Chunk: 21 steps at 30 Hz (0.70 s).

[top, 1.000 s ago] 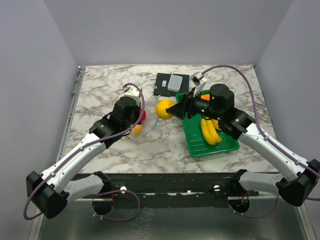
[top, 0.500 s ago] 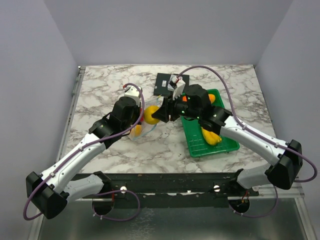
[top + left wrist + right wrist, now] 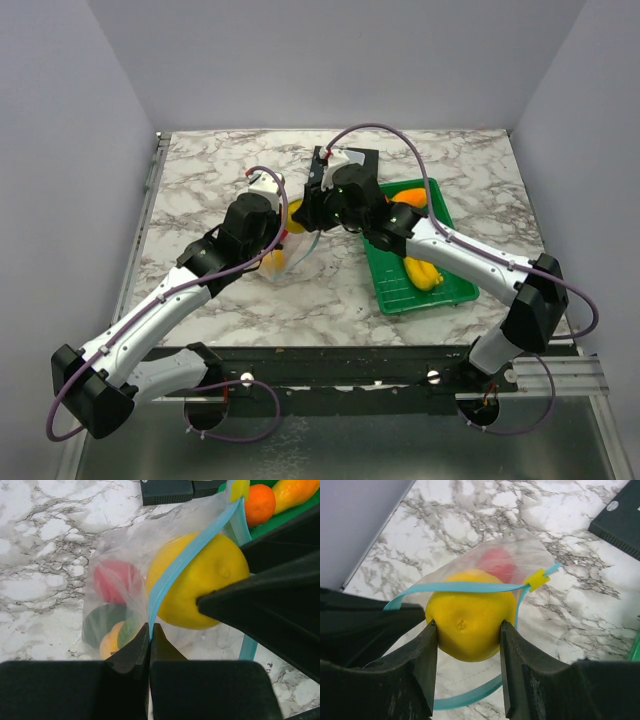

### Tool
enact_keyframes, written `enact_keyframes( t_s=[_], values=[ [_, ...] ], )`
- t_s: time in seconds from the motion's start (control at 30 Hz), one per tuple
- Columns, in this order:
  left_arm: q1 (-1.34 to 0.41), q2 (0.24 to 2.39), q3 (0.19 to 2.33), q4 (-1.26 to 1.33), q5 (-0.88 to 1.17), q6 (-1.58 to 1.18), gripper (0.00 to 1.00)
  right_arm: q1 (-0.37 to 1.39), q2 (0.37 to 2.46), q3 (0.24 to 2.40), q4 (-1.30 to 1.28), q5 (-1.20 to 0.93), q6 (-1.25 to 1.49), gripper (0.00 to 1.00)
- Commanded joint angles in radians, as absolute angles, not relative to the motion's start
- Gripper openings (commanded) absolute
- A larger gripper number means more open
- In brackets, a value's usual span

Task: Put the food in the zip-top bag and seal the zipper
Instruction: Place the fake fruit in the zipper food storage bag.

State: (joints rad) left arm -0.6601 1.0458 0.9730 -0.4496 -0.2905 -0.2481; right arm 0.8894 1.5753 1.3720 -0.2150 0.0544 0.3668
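On the white marbled table (image 3: pixel 200 180), a green plastic tray (image 3: pixel 400 290) sits right of centre, with a clear soft zip-top bag (image 3: pixel 115 545) to its left. The right gripper (image 3: pixel 468 630), jaws half spread, clasps a round yellow toy fruit (image 3: pixel 200 585) at the bag's mouth. The left gripper (image 3: pixel 150 632), jaws pressed together, pinches the light-blue zipper strip (image 3: pixel 190 555).

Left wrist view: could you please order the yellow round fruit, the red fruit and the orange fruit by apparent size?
1. yellow round fruit, clearly largest, though nearest.
2. red fruit.
3. orange fruit, close to red and farther off, so unsure.
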Motion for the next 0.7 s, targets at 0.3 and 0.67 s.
enact_keyframes(
  t_s=[0.3, 0.67],
  values=[
    [-0.658, 1.016, 0.961, -0.420, -0.252, -0.244, 0.00, 0.904, 1.686, 1.455, -0.228, 0.252, 0.437, 0.25],
    [-0.658, 1.015, 0.959, -0.420, -0.258, -0.245, 0.00, 0.904, 1.671, 1.437, -0.181, 0.189, 0.461, 0.70]
  ],
)
